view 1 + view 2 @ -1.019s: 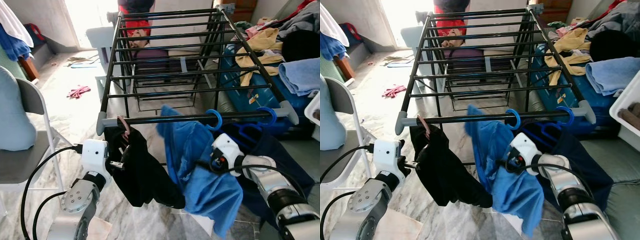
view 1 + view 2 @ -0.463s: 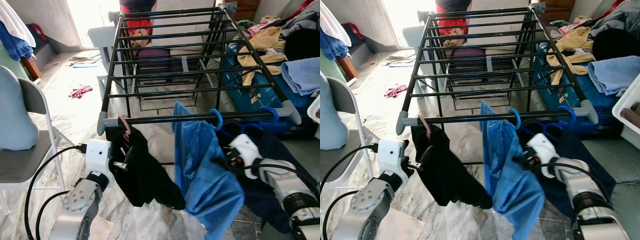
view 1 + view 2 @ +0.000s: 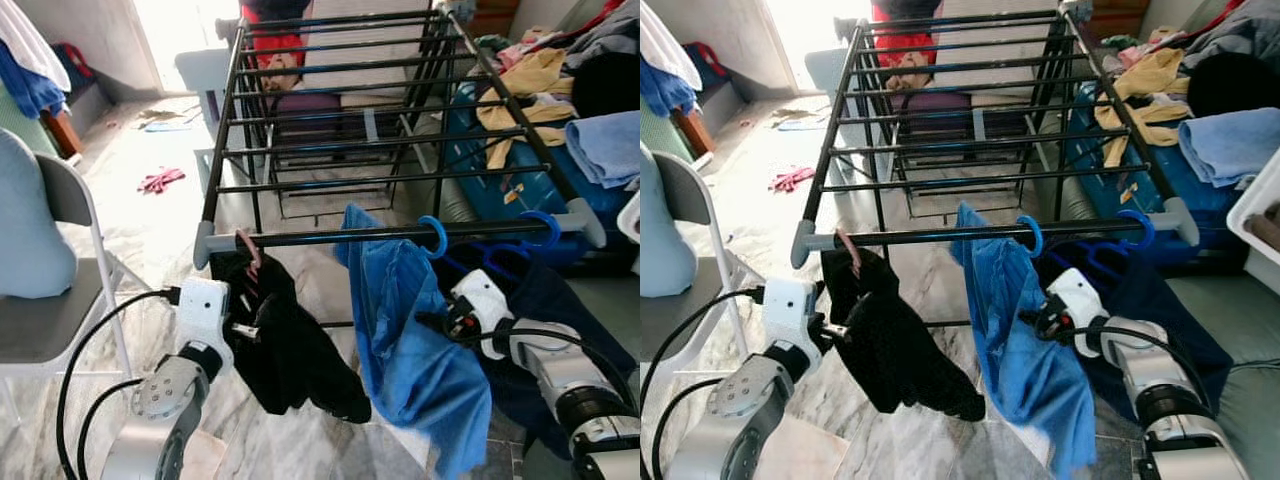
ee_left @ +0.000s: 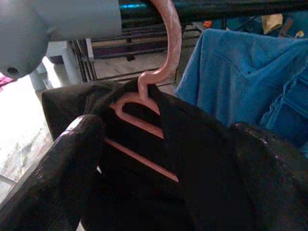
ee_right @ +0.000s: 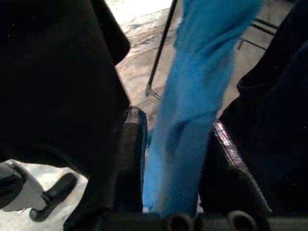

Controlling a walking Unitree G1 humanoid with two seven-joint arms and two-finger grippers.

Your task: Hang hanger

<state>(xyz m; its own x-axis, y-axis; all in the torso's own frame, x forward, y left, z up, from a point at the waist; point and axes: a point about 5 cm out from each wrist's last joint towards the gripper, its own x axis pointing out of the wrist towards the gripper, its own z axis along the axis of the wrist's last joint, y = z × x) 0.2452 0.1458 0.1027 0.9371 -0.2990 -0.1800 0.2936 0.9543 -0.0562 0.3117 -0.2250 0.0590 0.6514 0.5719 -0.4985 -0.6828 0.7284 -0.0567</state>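
Observation:
A pink hanger [image 3: 245,248] carrying a black garment [image 3: 290,350] hooks over the rack's front rod [image 3: 330,238] near its left corner. My left gripper [image 3: 250,320] is open just below it, its fingers [image 4: 62,178] on either side of the black cloth. A blue hanger [image 3: 432,235] with a blue shirt [image 3: 410,330] hangs mid-rod. My right gripper [image 3: 437,322] is at the shirt's right edge, open, with the blue cloth [image 5: 187,125] between its fingers [image 5: 130,159]. Further right hangs a second blue hanger [image 3: 540,228] with a dark navy garment [image 3: 565,300].
A grey folding chair [image 3: 50,300] stands at the left. Piled clothes [image 3: 540,80] and a blue case [image 3: 490,170] crowd the right side behind the rack. Red and dark clothes are at the rack's far end. A pink rag [image 3: 158,181] lies on the floor.
My right gripper swung right with the blue shirt, then came back a little to the left. The left gripper stayed by the black garment.

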